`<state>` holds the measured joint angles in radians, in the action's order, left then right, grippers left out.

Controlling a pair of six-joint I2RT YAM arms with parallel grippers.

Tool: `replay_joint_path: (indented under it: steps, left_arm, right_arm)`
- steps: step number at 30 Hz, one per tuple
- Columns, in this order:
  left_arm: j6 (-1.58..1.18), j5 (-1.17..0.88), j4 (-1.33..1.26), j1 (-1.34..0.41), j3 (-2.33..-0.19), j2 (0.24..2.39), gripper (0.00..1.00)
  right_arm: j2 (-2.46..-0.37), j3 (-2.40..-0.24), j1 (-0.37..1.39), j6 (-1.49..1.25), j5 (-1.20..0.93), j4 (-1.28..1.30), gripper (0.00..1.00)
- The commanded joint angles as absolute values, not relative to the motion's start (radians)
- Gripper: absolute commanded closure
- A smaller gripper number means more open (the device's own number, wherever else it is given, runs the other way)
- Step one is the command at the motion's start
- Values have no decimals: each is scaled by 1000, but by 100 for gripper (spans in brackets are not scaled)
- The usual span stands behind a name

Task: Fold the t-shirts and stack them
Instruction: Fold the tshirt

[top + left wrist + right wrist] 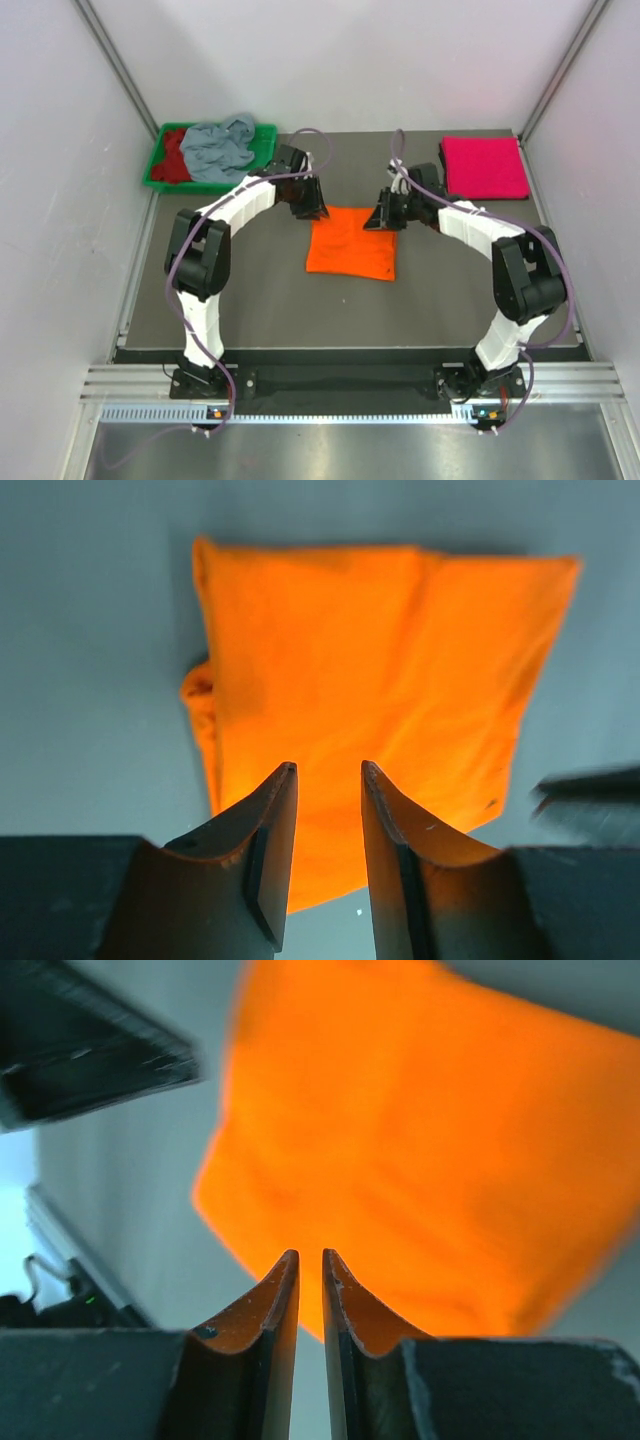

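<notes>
A folded bright orange t-shirt [350, 245] lies flat in the middle of the table; it also shows in the left wrist view [370, 670] and the right wrist view [430, 1140]. My left gripper [308, 211] hovers at its far left corner, jaws [329, 765] open and empty. My right gripper [381, 222] hovers at its far right corner, jaws [310, 1252] almost together with nothing between them. A folded magenta pink t-shirt [485, 167] lies at the back right. A crumpled grey-blue t-shirt [218, 148] and a dark red t-shirt [175, 156] lie in the tray.
A green plastic tray [268, 133] stands at the back left corner. White walls close in the table on three sides. A metal rail runs along the near edge, where the arm bases are bolted.
</notes>
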<state>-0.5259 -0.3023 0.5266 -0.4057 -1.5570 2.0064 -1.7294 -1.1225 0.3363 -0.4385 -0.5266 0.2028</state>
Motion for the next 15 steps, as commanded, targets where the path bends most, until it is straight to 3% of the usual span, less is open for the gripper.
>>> replay_joint_path:
  steps: [1,9,15]
  left_arm:
    - [-543,-347,505,-396,-1606,2051,63]
    - [-505,-288,532,-377,-1672,2203,65]
    - [-496,-273,554,-348,-1721,2253,65]
  right_arm:
    - [-1706,-1167,409,-520,-629,105,84]
    - [-1877,-1052,439,-557,-698,-83,84]
    - [-1938,-1083,431,-503,-684,-9,88]
